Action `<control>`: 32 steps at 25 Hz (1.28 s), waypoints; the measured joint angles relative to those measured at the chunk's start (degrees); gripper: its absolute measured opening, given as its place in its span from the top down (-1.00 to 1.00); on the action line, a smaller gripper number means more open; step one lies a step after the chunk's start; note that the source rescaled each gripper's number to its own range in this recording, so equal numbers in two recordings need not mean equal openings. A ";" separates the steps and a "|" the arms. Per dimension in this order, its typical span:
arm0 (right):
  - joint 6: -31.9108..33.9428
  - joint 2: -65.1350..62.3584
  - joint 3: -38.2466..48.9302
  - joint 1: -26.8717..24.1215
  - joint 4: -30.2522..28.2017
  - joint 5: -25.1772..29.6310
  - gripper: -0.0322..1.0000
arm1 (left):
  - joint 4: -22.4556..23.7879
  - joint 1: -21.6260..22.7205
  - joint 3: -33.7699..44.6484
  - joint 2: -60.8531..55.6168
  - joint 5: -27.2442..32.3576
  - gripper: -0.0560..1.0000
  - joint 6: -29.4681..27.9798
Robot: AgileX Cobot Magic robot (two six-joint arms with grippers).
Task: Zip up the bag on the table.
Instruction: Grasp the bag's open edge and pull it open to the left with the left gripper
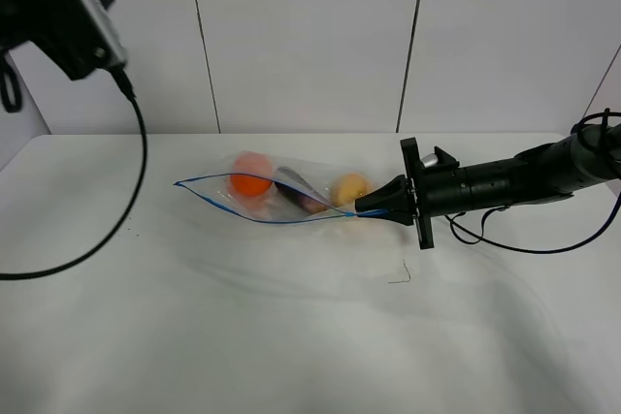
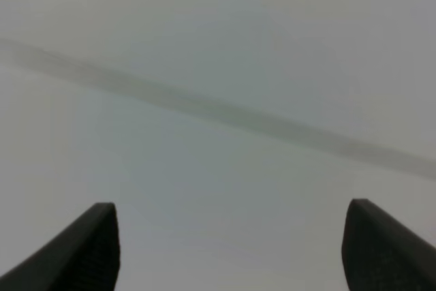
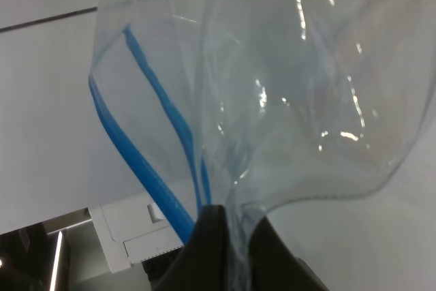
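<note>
Pinching the right end of the clear zip bag [image 1: 281, 196] at its blue zipper strip [image 3: 136, 161], the right gripper [image 1: 374, 207] has its fingers pressed together. The bag lies mid-way across the white table [image 1: 291, 336], its mouth gaping, with 3 fruits [image 1: 250, 184] inside. The left gripper [image 2: 231, 212] hangs high, spread and empty.

No writing, label, brand, number or sign can be read in any view. The bag [image 1: 291, 203] shows only a plain blue strip with no print, and the worktop [image 1: 243, 336] is white with a small thin dark squiggle.
</note>
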 joint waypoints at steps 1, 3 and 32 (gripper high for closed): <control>0.00 0.00 0.00 0.00 0.00 0.00 0.94 | 0.35 -2.42 0.35 1.30 -0.14 -1.00 0.00; 0.00 0.00 0.00 0.00 0.00 0.00 0.94 | 0.47 -7.37 1.29 3.79 -0.14 -1.00 0.00; 0.00 0.00 0.00 0.00 0.19 0.00 0.94 | 3.61 -33.40 5.69 28.63 -14.28 -1.00 -14.54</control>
